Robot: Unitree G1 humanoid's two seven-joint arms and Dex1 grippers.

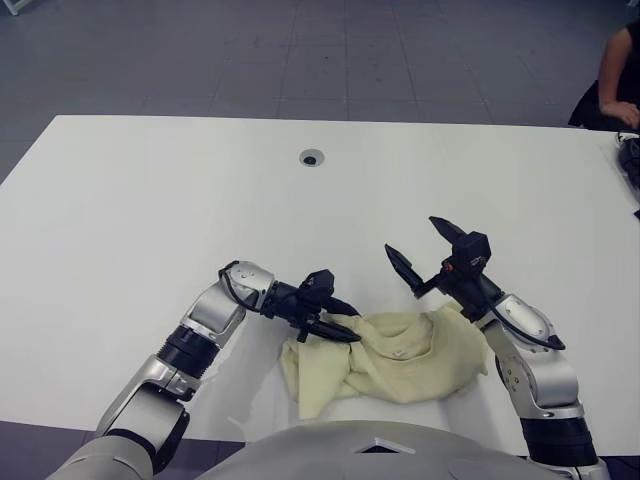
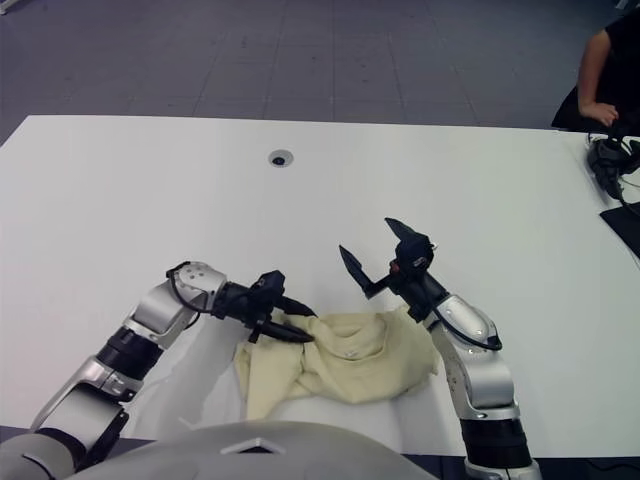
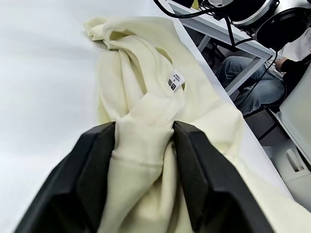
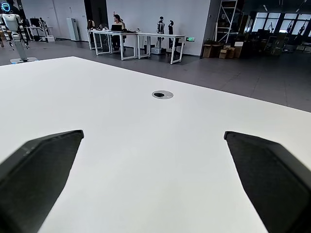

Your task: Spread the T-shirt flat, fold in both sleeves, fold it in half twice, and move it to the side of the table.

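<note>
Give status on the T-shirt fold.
Done: nothing; the T-shirt lies crumpled at the near edge of the table. In hand: left pincer shut on a bunch of fabric; right pincer open, raised, empty. Left: spreading flat, both sleeves, two half-folds, moving aside.

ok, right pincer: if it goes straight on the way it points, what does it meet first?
Looks free. The open right pincer aims across the bare table; the only thing ahead is the round cable hole. Whether its line meets the table or clears it, I cannot tell.
</note>
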